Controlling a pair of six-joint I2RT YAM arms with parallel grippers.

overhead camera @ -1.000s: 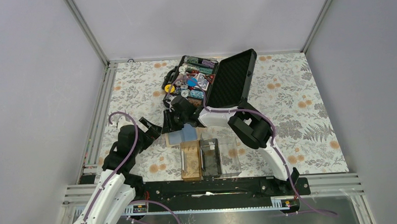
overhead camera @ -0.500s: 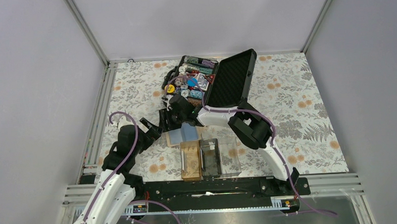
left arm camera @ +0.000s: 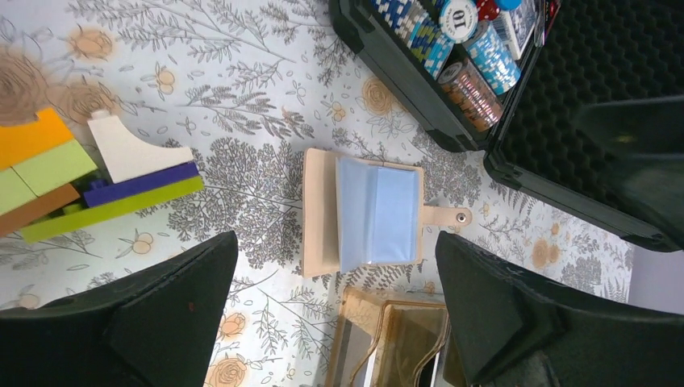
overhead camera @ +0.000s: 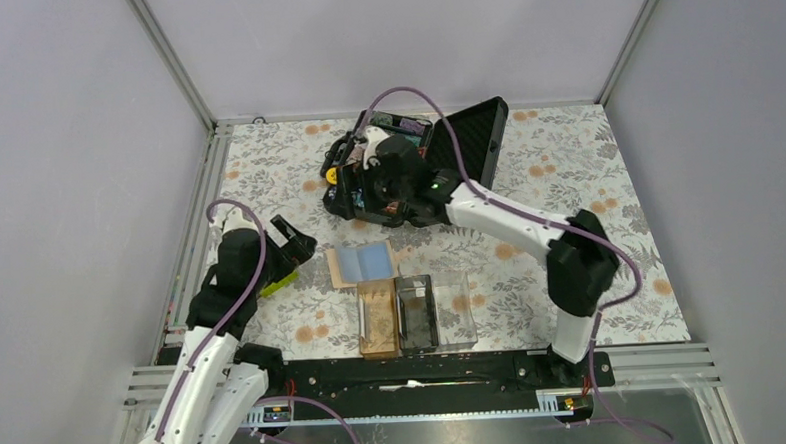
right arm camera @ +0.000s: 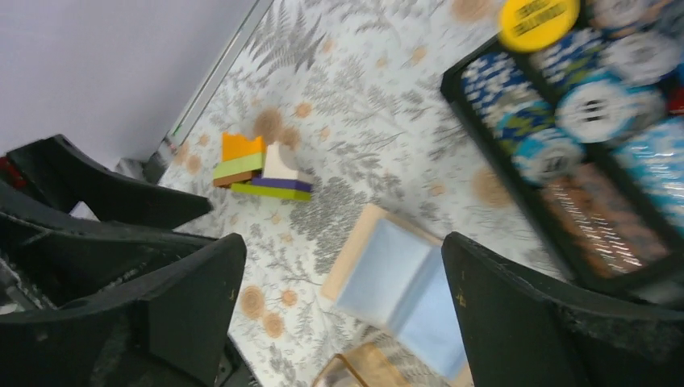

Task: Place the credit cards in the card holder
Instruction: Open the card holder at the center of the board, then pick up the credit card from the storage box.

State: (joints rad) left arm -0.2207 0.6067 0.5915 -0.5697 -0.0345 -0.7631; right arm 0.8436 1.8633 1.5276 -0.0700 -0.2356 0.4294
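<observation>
Left hand (left arm camera: pixel 336 242) and right hand (right arm camera: pixel 343 242) are spread, empty; the right one partly hides the chip case (overhead camera: pixel 471 144).

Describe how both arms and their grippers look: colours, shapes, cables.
Both the left arm and right arm have white links joined by bulky black joints. A purple cable loops along each. The left gripper and right gripper are matte black, with two broad, wedge-shaped fingers. A small green light shows on the right arm.

Tan card holder just beside boxes
</observation>
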